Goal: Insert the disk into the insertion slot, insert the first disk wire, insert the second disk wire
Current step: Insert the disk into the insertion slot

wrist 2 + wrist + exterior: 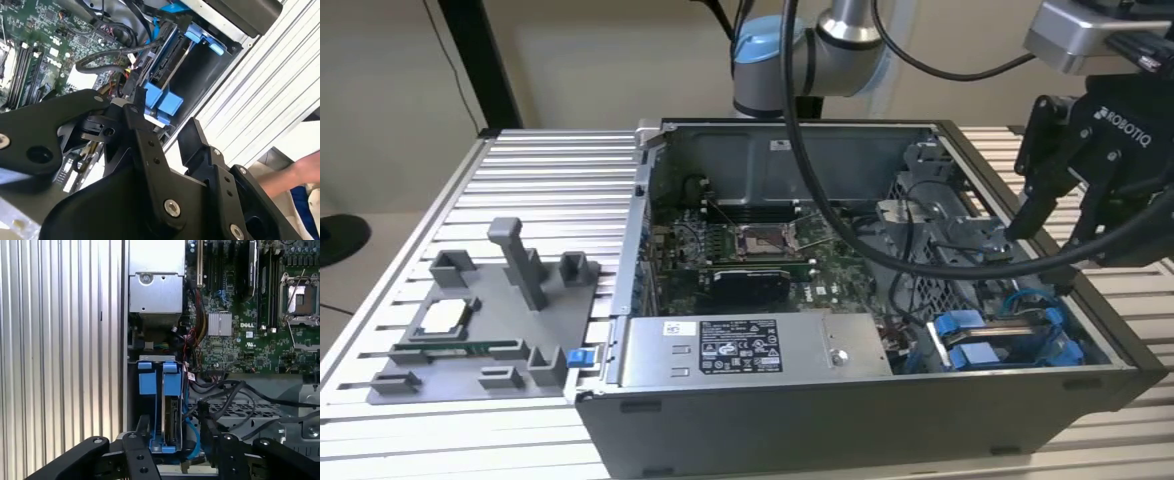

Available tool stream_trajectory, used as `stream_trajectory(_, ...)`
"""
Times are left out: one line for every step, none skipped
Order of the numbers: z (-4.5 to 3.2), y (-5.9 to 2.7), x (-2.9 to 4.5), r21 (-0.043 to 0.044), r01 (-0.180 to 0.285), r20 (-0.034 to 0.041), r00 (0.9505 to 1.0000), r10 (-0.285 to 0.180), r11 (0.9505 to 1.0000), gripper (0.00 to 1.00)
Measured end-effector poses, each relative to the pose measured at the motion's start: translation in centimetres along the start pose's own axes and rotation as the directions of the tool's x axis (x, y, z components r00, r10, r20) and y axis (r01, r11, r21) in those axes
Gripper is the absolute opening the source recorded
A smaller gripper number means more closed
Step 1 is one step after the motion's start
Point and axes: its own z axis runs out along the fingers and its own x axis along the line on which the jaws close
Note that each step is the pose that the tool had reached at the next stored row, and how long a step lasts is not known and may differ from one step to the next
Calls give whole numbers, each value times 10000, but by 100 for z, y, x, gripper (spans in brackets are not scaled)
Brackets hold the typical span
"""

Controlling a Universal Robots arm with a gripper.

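Pincer: my gripper (1049,245) hangs at the right edge of the exterior view, above the case's lower-right corner. Its fingers are spread wide with nothing between them.
Disk: the disk (171,426) stands on edge in its blue frame, below the pincer. In the first wrist view it shows through the gap between the two fingers.
Long axis: it runs along the case wall nearest the exterior camera, and the fingers straddle its thin side.
Slot: the insertion slot (958,345) is at lower right of the exterior view. I judge the disk to be seated in it.
Wires: a blue cable (193,440) lies just beside the disk. I cannot tell whether it is plugged in.
Beyond: the power-supply box (747,350), then the motherboard (747,262).
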Motion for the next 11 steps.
stream_trajectory(-1,3,-22,0,-2,-2,10000,2,10000,100)
stream_trajectory(0,5,-46,0,-1,-1,10000,1,10000,100)
stream_trajectory(1,9,-66,3,-2,-1,10000,2,10000,100)
stream_trajectory(6,15,-82,7,-2,-1,10000,2,10000,100)
stream_trajectory(13,23,-96,14,-2,0,10000,2,10000,100)
stream_trajectory(24,30,-101,23,-1,-2,10000,1,10000,100)
stream_trajectory(43,34,-100,27,-1,1,10000,1,10000,100)
stream_trajectory(61,35,-100,28,-1,1,10000,1,10000,100)
stream_trajectory(79,34,-100,29,0,-1,10000,0,10000,100)
stream_trajectory(97,34,-101,30,0,0,10000,0,10000,100)
stream_trajectory(114,35,-106,35,19,-3,10000,-19,10000,100)
